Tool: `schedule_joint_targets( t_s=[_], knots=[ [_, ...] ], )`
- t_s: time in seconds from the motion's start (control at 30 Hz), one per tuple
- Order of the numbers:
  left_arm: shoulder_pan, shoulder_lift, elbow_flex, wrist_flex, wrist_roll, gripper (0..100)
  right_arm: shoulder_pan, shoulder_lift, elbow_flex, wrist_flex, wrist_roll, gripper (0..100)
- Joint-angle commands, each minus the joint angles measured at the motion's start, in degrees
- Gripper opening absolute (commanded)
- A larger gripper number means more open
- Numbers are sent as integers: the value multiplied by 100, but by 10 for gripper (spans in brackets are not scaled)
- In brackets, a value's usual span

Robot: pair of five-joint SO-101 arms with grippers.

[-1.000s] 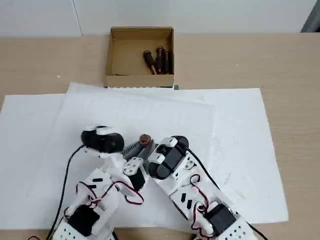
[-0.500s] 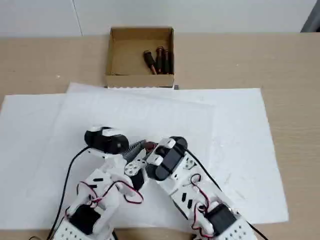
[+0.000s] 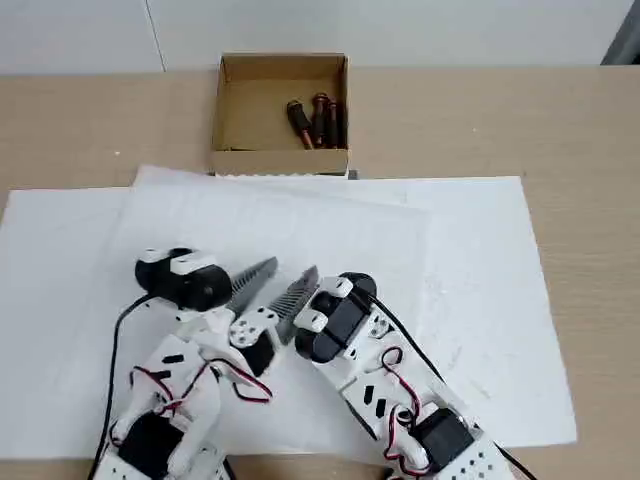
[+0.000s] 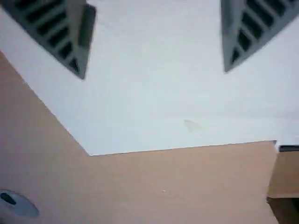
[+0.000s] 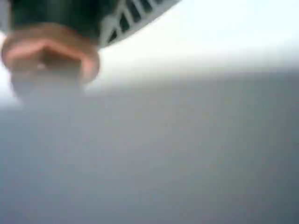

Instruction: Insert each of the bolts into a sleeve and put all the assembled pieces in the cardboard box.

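Bolt (image 5: 49, 56) looks pinched in your right fingers (image 3: 298, 292); your left fingers (image 4: 60, 37) are spread, empty. The cardboard box (image 3: 280, 160) lies well ahead of both.

A pale wooden table (image 3: 590, 130) is seen beneath the left gripper (image 3: 275, 283), and 2 overlapping white paper sheets (image 3: 470, 260) are spread on it, directly under the tool and out to both of its sides. Ahead of the tool, beyond the paper's far edge, a white wall (image 3: 400, 25) is seen along the back of the table. A small grey round object (image 4: 16, 205) is seen lying on the bare wood, well apart from the tool.
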Motion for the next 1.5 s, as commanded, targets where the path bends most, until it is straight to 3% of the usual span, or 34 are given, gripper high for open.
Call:
schedule_joint_targets(
  t_s=[0.0, 0.07, 0.2, 0.37, 0.57, 0.7, 0.93, 1.13, 1.47],
  knots=[
    [-360, -53, -251, 18, -308, 83, 356, -48, -387, -119, 26, 4],
    [-554, -53, -233, 18, -457, 6, 593, -22, -360, -119, 26, 4],
    [-862, -53, 75, 18, -756, 6, 1270, -40, -18, -119, 18, 4],
    [-1292, -62, 602, -9, -1327, 5, 2044, 13, -18, 84, -510, 4],
    [-1582, -53, 1103, 26, -1556, 5, 2220, 22, -782, 901, -967, 4],
    [-1565, -53, 1103, 457, -1662, 5, 2220, 224, -1371, 1218, -958, 4],
    [-1565, -62, 1103, 721, -1662, 5, 2229, 2273, -2980, 1130, -985, 4],
    [-1556, -62, 1103, 730, -1662, 6, 2237, 4295, -4308, 251, -932, 4],
    [-1582, -62, 1103, 738, -1635, 6, 2290, 6659, -5565, -998, 255, 4]
  ],
)
